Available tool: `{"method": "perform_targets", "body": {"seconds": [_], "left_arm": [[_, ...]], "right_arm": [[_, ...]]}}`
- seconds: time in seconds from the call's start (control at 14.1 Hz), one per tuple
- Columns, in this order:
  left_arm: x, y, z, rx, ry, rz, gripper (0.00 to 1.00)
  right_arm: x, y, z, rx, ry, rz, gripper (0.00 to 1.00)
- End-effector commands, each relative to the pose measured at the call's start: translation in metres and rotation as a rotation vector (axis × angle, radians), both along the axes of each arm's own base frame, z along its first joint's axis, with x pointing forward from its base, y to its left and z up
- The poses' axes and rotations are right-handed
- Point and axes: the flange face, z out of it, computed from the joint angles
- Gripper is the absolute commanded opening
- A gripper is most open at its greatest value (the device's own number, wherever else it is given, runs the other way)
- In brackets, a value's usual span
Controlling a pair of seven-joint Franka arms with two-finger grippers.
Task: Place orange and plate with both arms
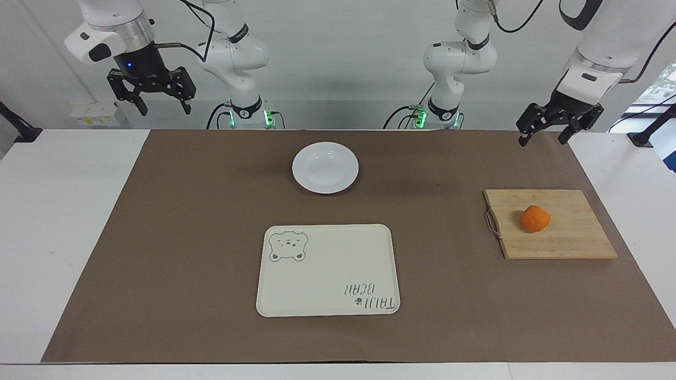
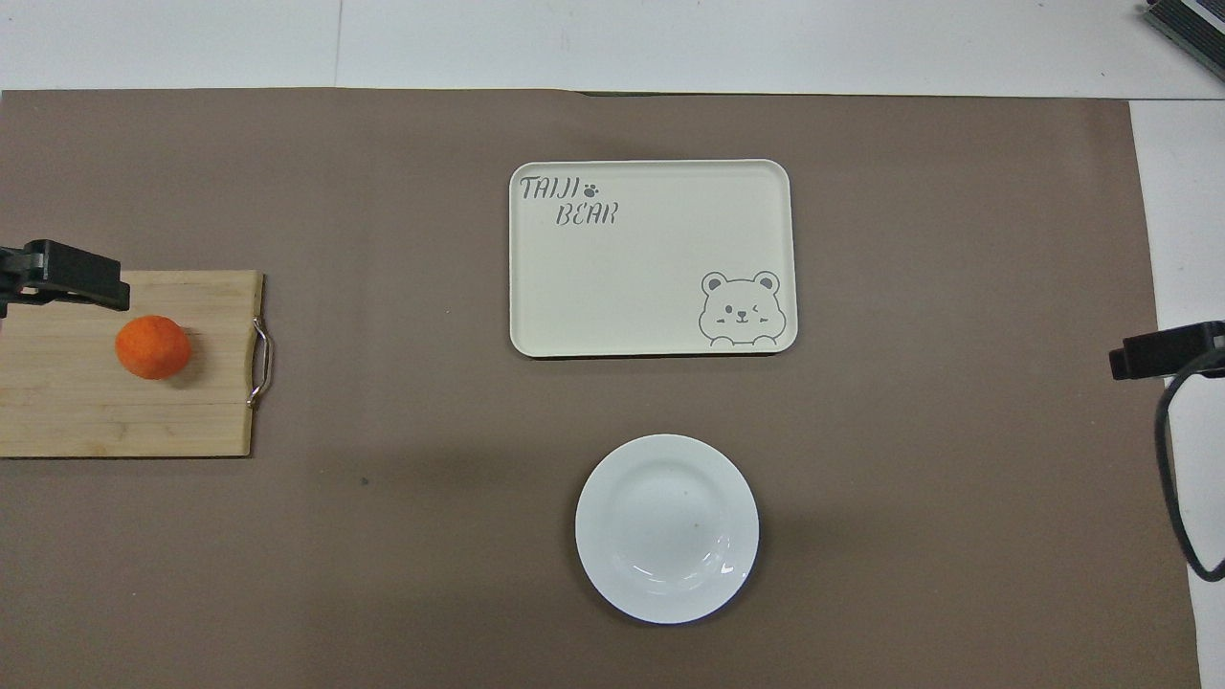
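The orange (image 1: 535,218) (image 2: 153,347) lies on a wooden cutting board (image 1: 570,243) (image 2: 77,411) toward the left arm's end of the table. The white plate (image 1: 325,167) (image 2: 667,528) sits bare on the brown mat, midway between the arms and near the robots. My left gripper (image 1: 543,138) hangs open in the air over the mat's edge near its own base, holding nothing. High above the table's other end, my right gripper (image 1: 165,108) is also open and holds nothing. In the overhead view only dark tips of the left gripper (image 2: 67,276) and right gripper (image 2: 1163,349) show at the edges.
A cream rectangular tray (image 1: 327,311) (image 2: 651,172) with a bear drawing lies on the mat, farther from the robots than the plate. The cutting board has a metal handle (image 1: 492,222) (image 2: 261,362) on the side toward the tray. White table borders the brown mat (image 1: 185,237).
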Motion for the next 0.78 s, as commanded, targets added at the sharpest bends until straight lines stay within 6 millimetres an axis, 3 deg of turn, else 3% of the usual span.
{"method": "perform_targets", "body": {"seconds": [0.0, 0.43, 0.71], "left_arm": [[-0.011, -0.006, 0.004, -0.007, 0.015, -0.025, 1.0], [-0.01, 0.008, 0.003, -0.01, 0.011, -0.002, 1.0], [-0.012, 0.006, -0.007, -0.01, 0.021, -0.007, 1.0]], "right_arm": [[-0.003, -0.001, -0.001, 0.011, -0.004, -0.016, 1.0], [-0.003, -0.001, -0.001, 0.011, -0.004, -0.016, 1.0], [-0.003, -0.001, -0.001, 0.011, -0.004, -0.016, 1.0]]}}
